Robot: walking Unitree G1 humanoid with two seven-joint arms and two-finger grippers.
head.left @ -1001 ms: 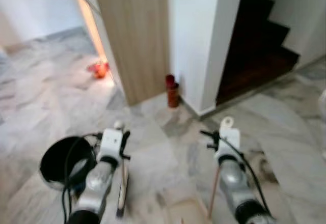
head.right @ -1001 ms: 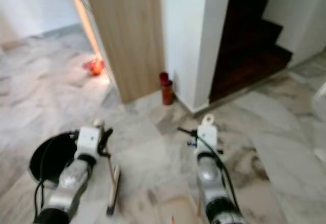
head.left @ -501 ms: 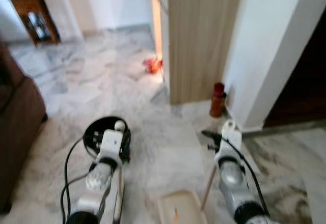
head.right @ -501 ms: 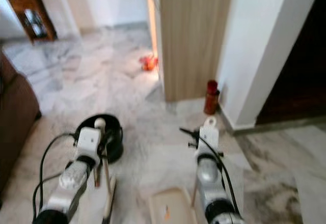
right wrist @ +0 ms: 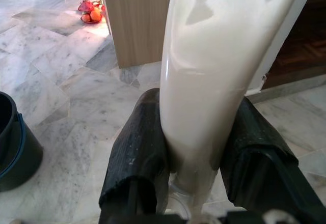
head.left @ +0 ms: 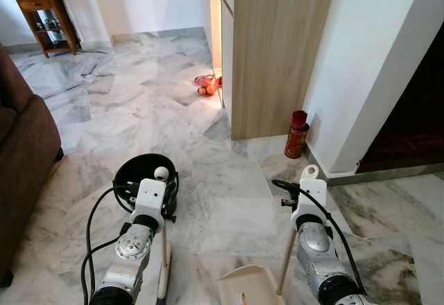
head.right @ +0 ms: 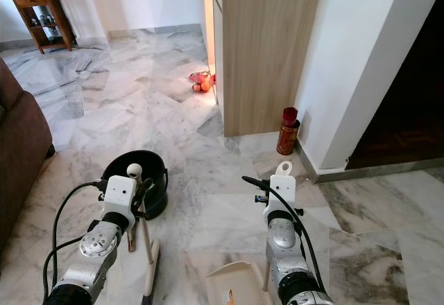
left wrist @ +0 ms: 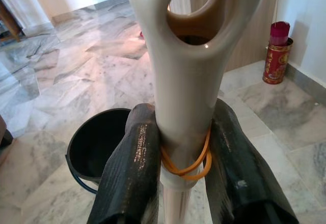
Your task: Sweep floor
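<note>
Marble floor (head.left: 104, 132) ahead, bin (head.left: 142, 175) at eleven o'clock. Your left gripper (left wrist: 184, 158) clamps the broom handle (left wrist: 186, 102), right gripper (right wrist: 198, 152) clamps the dustpan handle (right wrist: 211, 81); dustpan (head.left: 250, 285) low, ready to catch.

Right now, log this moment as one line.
left gripper: shut on broom handle | right gripper: shut on dustpan handle | bucket: ahead-left

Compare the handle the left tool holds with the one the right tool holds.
The broom handle in the left tool ends in an open hanging hole and has an orange rubber band wrapped around it. The dustpan handle in the right tool is smooth, with no band. Both are cream plastic, clamped between black fingers.
</note>
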